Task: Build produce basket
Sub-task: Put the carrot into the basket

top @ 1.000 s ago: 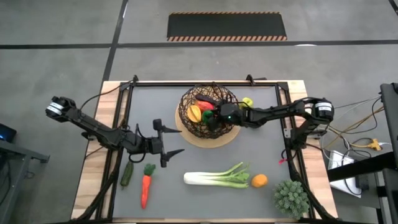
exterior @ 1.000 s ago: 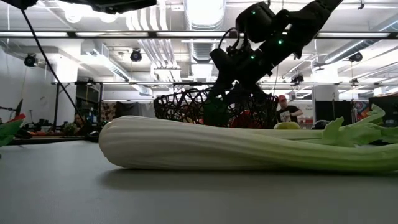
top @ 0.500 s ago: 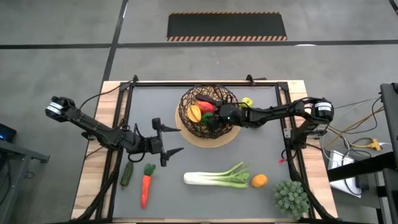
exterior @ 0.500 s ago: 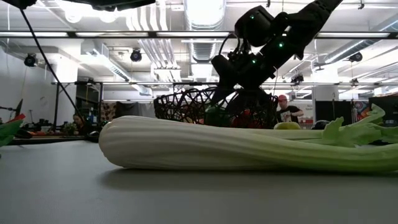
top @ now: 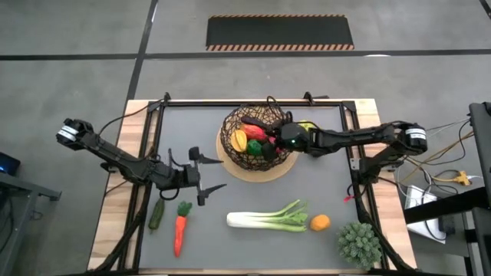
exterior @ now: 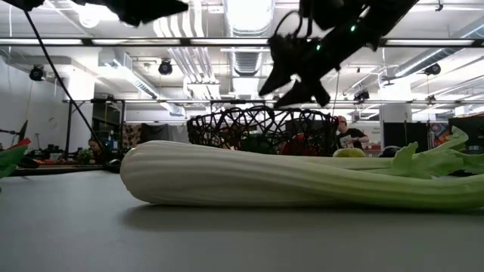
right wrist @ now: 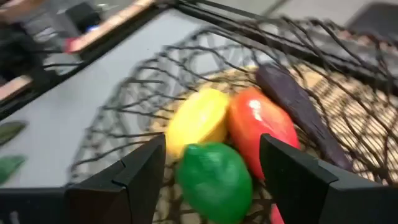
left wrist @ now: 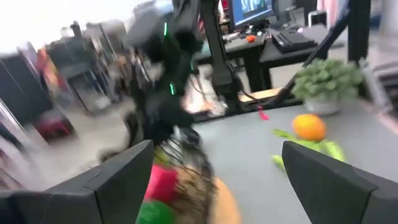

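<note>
Just below the right gripper's (top: 285, 141) parted, empty fingers (right wrist: 124, 180), a green pepper (right wrist: 214, 180) sits inside the basket (top: 230, 138).

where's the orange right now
In the high view the orange lies on the table near the front, right of centre, touching the leafy end of the leek, with the spiky plant to its right.

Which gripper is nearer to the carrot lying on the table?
Left. The left gripper hovers open well above and beside the carrot; the right gripper is far off, over the basket rim.
</note>
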